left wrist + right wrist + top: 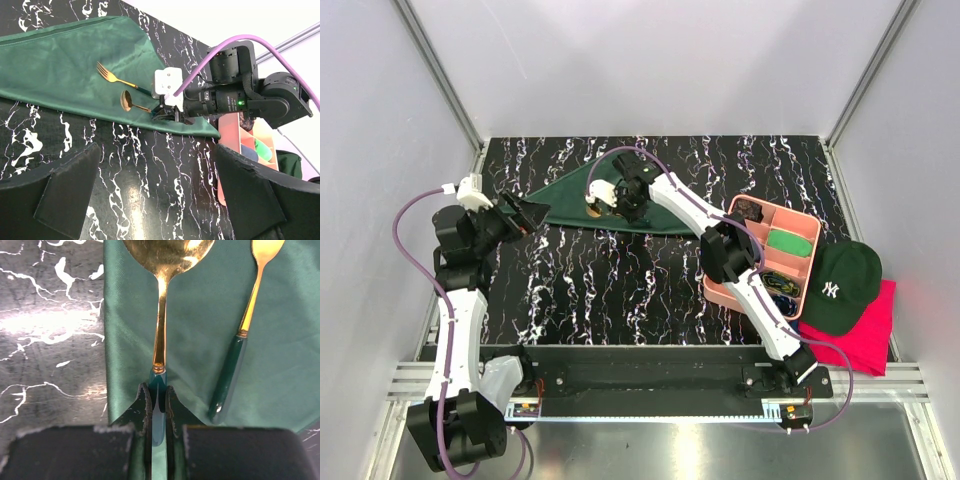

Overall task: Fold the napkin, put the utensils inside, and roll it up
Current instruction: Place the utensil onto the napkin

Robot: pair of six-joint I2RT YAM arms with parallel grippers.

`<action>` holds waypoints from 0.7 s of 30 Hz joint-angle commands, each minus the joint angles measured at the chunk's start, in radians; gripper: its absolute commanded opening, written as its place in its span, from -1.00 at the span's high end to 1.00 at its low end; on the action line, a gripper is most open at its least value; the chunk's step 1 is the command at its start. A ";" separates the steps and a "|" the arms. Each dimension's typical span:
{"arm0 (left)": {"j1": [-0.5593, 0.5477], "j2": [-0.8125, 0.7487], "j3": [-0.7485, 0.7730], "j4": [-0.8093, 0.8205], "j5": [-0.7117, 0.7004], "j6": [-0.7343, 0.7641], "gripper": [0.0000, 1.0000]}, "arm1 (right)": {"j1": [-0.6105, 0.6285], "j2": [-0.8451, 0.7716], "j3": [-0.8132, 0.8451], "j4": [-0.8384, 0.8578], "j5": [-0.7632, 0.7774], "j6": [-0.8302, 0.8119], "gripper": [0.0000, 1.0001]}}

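The right tool [157, 396] pinches the spoon [160, 335] by its green handle, seemingly setting it beside the fork [251, 302] on the folded napkin [200, 355] for rolling; the left tool [157, 192] gapes wide, empty.

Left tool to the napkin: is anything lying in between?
No. In the left wrist view, only bare marbled tabletop lies between the open left tool and the napkin's near edge.
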 commanded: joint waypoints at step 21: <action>0.028 0.009 -0.008 0.097 0.089 -0.038 -0.97 | 0.030 0.075 0.061 0.154 0.155 -0.117 0.94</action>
